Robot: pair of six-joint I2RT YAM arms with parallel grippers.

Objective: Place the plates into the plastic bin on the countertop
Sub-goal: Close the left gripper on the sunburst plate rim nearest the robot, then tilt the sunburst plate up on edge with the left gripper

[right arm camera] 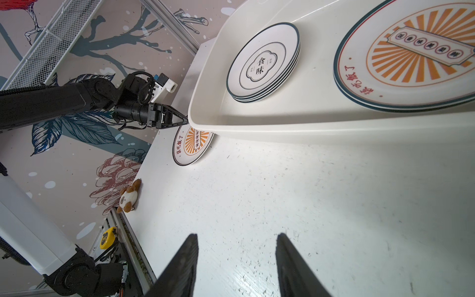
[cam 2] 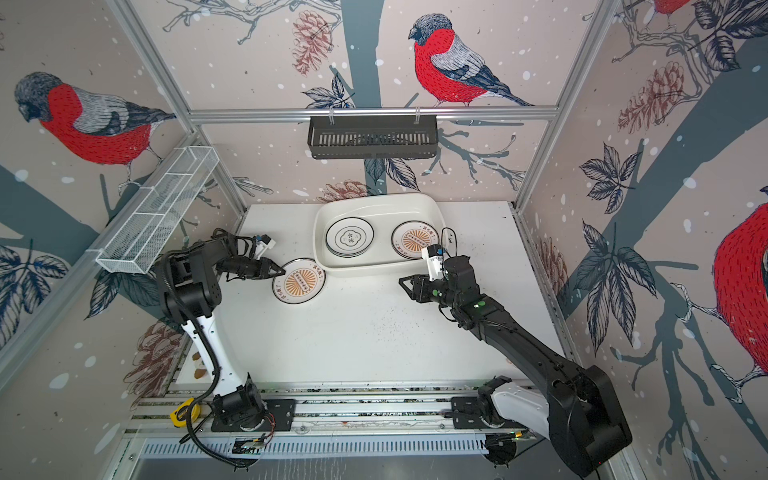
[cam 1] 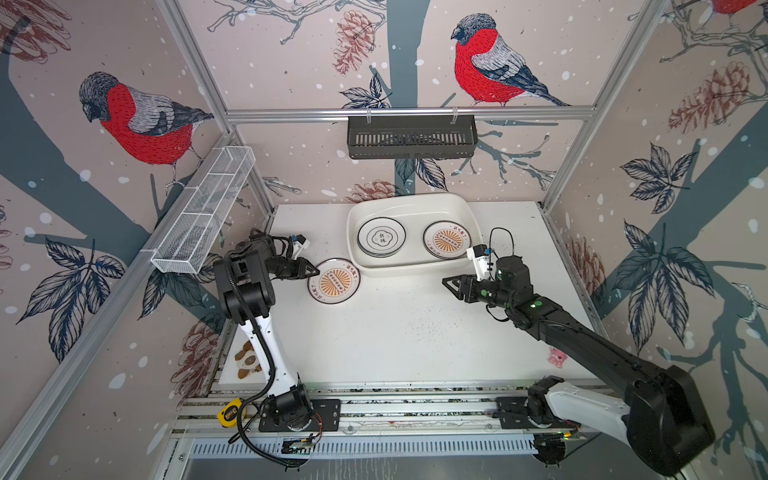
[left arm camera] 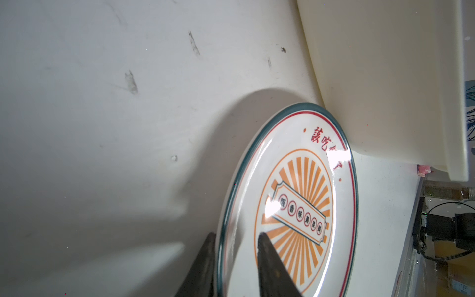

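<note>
A white plate with an orange sunburst centre [cam 1: 334, 281] [cam 2: 298, 282] [left arm camera: 295, 200] [right arm camera: 192, 146] sits on the white countertop [cam 1: 395, 332], close against the plastic bin's near left corner. My left gripper [cam 1: 316, 272] [cam 2: 282, 272] [left arm camera: 236, 235] is closing on its left rim, one finger below and one on its face. The plate looks tilted, raised at the left side. The cream plastic bin [cam 1: 415, 198] [cam 2: 374, 198] [right arm camera: 257, 128] holds a stack topped by a black emblem plate [cam 1: 381, 237] [right arm camera: 262, 61] and a stack topped by a sunburst plate [cam 1: 448, 240] [right arm camera: 411, 56]. My right gripper [cam 1: 449, 288] [cam 2: 405, 286] [right arm camera: 237, 235] hangs open and empty over bare countertop before the bin.
A black slotted rack [cam 1: 411, 137] hangs on the back rail. A white wire mesh basket [cam 1: 203, 216] is fixed on the left wall. A small plush toy [right arm camera: 129, 196] lies at the countertop's front left edge, a yellow tape measure [cam 1: 230, 413] on the front rail, and a small pink object [cam 1: 557, 356] at the front right.
</note>
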